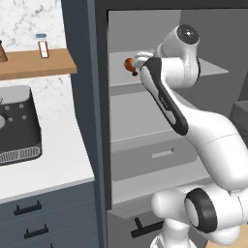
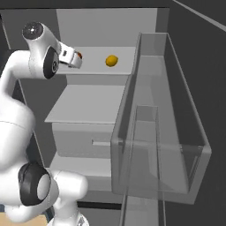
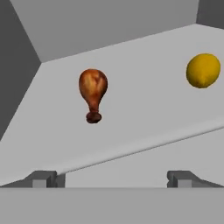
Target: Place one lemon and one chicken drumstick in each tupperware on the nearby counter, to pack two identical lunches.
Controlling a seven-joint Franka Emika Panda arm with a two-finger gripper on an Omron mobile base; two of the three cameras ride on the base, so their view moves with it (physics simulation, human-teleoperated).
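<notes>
1. Two food items sit on the upper grey shelf [image 3: 131,127] inside the open fridge: a glossy brown chicken drumstick [image 3: 92,92] and a round yellow lemon [image 3: 203,70]. They're apart from each other, with bare shelf between them.
2. In the hand view the drumstick lies with its fat end toward the back wall and its bony end pointing at the camera. The lemon is off to the right of it, further back.
3. From the right base view you can see the lemon [image 2: 111,60] clearly on that same shelf, with the drumstick [image 2: 79,55] just peeking out behind the hand. In the left base view the drumstick [image 1: 130,65] shows as an orange-brown blob right next to the wrist.
4. The white arm's two-finger gripper [image 3: 111,178] is level with that shelf's front edge, aimed at the drumstick. Jaws are spread wide, nothing between them, not touching the food.
5. Below are another grey shelf [image 2: 84,110] and a grey drawer [image 1: 155,157] with a slot handle.
6. On the right, the open fridge door holds clear see-through bins [image 2: 159,132].
7. Left of the fridge there's the long white counter [image 1: 48,164] over dark blue-grey cabinets, with a dark boxy appliance [image 1: 17,127] on it, and a wooden wall shelf [image 1: 36,63] above carrying a small white bottle [image 1: 43,48].
</notes>
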